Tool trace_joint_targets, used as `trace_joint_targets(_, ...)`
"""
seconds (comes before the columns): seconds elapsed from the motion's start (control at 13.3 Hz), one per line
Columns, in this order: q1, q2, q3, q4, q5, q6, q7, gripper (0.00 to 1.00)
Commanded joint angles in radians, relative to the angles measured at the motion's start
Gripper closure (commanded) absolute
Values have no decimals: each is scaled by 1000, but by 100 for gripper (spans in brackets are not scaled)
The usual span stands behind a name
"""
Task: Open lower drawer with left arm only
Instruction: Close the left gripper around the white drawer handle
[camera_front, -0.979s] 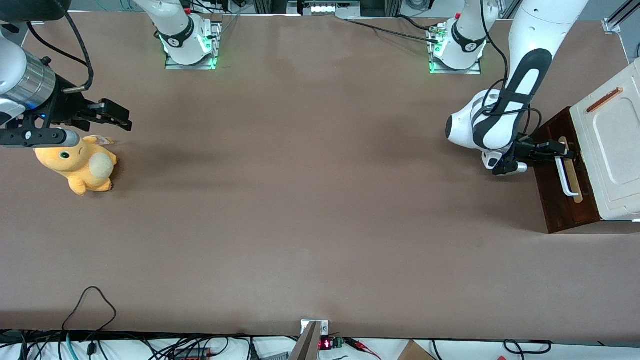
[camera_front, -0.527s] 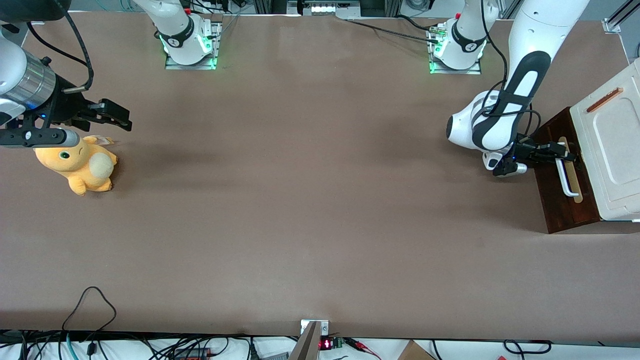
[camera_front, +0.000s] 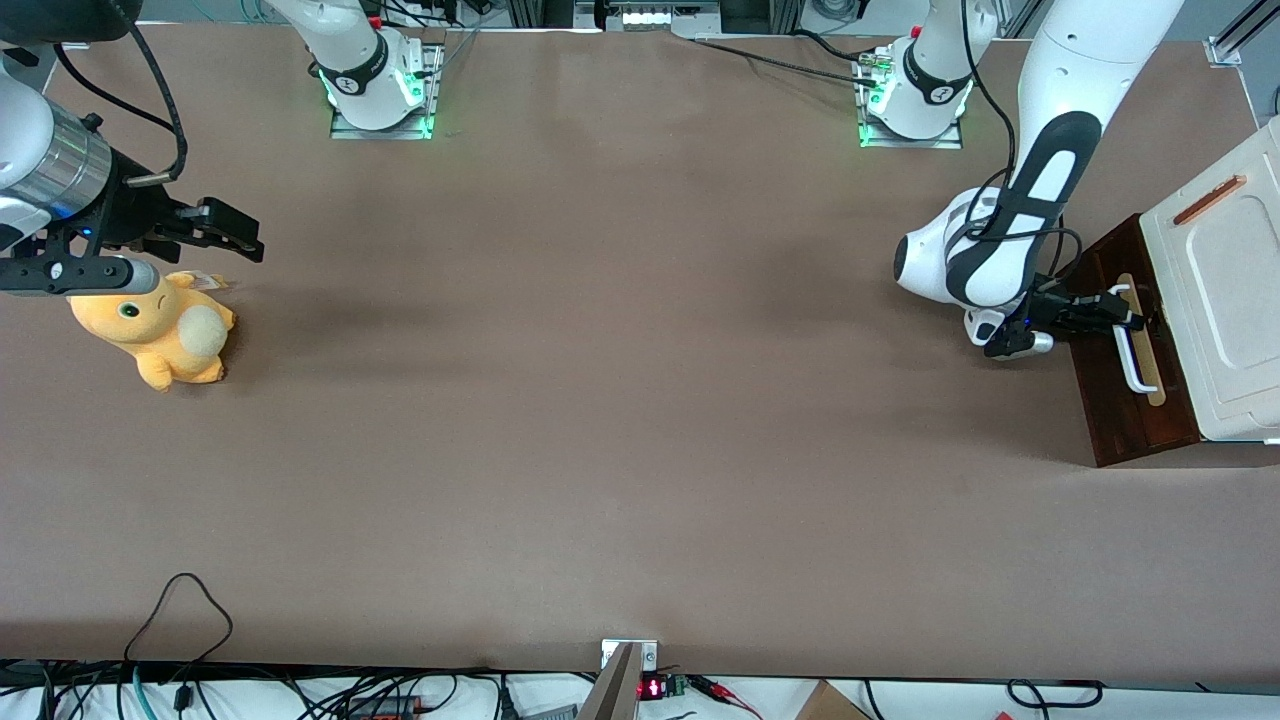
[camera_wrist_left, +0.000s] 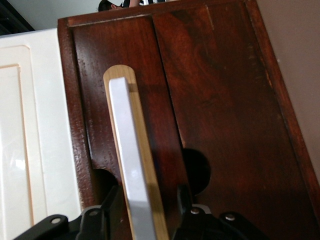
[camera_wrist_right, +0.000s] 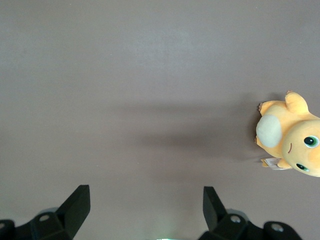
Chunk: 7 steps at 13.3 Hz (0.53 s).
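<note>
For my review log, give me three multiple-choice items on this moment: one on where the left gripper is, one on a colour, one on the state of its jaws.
1. Where is the gripper?
A. At the lower drawer's white bar handle
B. Hanging mid-air, away from any furniture
C. Tucked by its arm's base

2. What colour is the lower drawer's front?
A. Cream-white
B. Yellow
C. Dark brown

3. How do the jaws stand?
A. Shut with nothing between them
B. Open, one on each side of the handle
C. Clamped on a cloth

Key: 1 A, as the wrist view shows the handle running between the jaws. 2 C, as both views show dark brown wood. 3 B, as a gap shows beside the bar.
</note>
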Motion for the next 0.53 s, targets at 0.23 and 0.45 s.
trace_joint_targets(0.23, -14, 15, 17, 20, 20, 5, -14, 52)
trace_joint_targets(0.45, -14, 15, 26, 18, 18, 5, -37, 53)
